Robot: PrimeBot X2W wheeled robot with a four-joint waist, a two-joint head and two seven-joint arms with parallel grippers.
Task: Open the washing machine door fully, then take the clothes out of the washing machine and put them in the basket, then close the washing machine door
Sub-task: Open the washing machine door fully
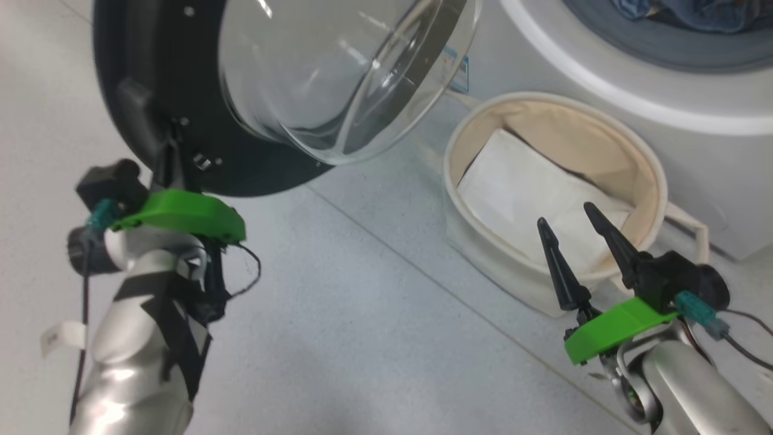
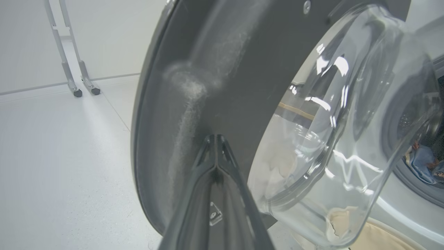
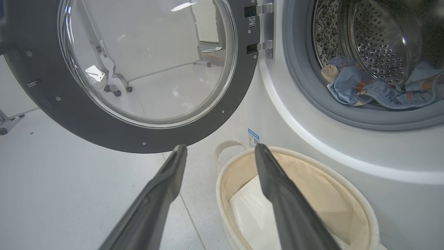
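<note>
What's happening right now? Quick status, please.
Left gripper shut, tips at open washing machine door. Right gripper open, by basket. Clothes in drum. White sheet in basket.

The washing machine door [image 3: 104, 128] has a wide rim of smooth black plastic with a sheen, marked by a pale dusty smear in the left wrist view. Its window [image 1: 314, 78], at twelve o'clock in the head view, is clear bulging glass full of bright reflections. The washing machine [image 3: 312, 149] has a smooth white body with a soft gloss, a matt grey rubber ring [image 3: 301, 86] and a shiny perforated steel drum [image 3: 374, 38] at one o'clock in the right wrist view. The clothes [image 3: 350, 86] are soft, crumpled cloth. The basket [image 1: 658, 175] is matt cream canvas, and the white sheet [image 1: 531, 199] inside looks smooth. The fingers [image 3: 277, 194] of the right gripper [image 3: 220, 147] are dark matt plastic. The floor [image 1: 362, 314] is pale, finely speckled and faintly shiny.
</note>
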